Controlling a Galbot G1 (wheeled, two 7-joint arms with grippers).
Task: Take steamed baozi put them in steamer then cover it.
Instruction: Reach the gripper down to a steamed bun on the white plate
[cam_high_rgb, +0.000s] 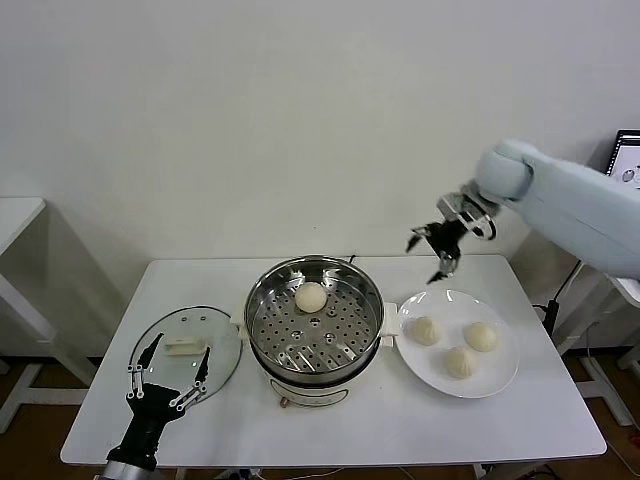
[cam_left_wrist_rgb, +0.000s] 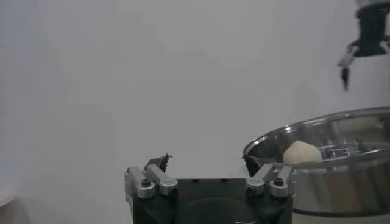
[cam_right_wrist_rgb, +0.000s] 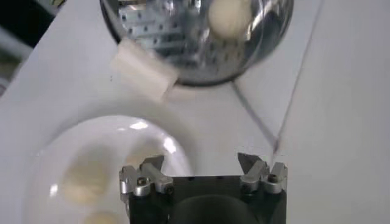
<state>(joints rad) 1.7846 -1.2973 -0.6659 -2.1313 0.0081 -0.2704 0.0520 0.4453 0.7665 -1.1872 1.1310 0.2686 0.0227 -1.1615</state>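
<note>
The steamer (cam_high_rgb: 262, 325) stands mid-table, a shiny steel pot with a perforated tray on a cream base. One baozi (cam_high_rgb: 311, 296) lies on the tray at its far side; it also shows in the left wrist view (cam_left_wrist_rgb: 302, 152) and the right wrist view (cam_right_wrist_rgb: 230, 16). Three baozi (cam_high_rgb: 427, 330) (cam_high_rgb: 481, 336) (cam_high_rgb: 461, 362) lie on a white plate (cam_high_rgb: 500, 385) right of the pot. My right gripper (cam_high_rgb: 436, 252) is open and empty, raised above the plate's far edge. The glass cover (cam_high_rgb: 222, 360) lies flat left of the pot. My left gripper (cam_high_rgb: 168, 372) is open and empty held level, raised well above the table.
The white table (cam_high_rgb: 400, 430) ends close in front of the plate and cover. A second white table (cam_high_rgb: 15, 215) stands at the far left. A screen edge (cam_high_rgb: 627, 155) shows at the far right. A white wall is behind.
</note>
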